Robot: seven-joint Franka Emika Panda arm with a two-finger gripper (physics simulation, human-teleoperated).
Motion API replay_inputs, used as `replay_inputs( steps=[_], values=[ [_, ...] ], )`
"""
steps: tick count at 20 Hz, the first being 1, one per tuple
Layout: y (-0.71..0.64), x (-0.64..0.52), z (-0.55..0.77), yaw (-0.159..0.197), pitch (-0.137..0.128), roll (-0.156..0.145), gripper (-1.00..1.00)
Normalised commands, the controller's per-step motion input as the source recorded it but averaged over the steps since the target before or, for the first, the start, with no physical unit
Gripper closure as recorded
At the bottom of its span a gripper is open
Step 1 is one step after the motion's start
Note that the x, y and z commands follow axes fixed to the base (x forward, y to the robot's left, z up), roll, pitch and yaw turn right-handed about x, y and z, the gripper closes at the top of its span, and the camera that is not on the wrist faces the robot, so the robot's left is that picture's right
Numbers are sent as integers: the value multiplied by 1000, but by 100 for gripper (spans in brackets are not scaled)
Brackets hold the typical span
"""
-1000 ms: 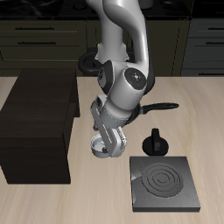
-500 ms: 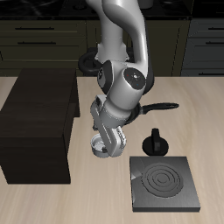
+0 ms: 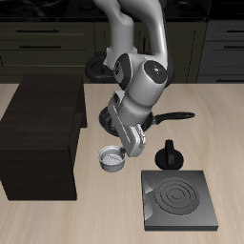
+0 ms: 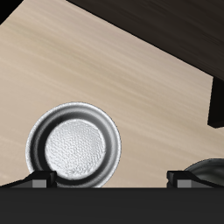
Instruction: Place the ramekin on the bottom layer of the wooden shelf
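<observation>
The ramekin (image 3: 112, 159) is seen resting on the table (image 3: 57, 221), near the wooden shelf (image 3: 40, 138); the gripper (image 3: 131, 152) is held above it, fingers apart, clamping nothing.

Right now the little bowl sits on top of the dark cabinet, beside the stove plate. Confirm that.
Not quite. The ramekin is not on top of the wooden shelf; it rests on the table between the shelf and the stove plate. The exterior view shows this, and the wrist view shows wood grain around the bowl.
</observation>
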Motion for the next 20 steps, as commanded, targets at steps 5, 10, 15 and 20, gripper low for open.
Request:
replay_inputs(
  steps=[5, 10, 15, 20],
  values=[
    [175, -187, -141, -26, 0, 21, -100],
    [42, 182, -322, -33, 69, 24, -100],
    [183, -17, -93, 23, -5, 9, -100],
    [121, -259, 9, 5, -48, 39, -100]
  ],
)
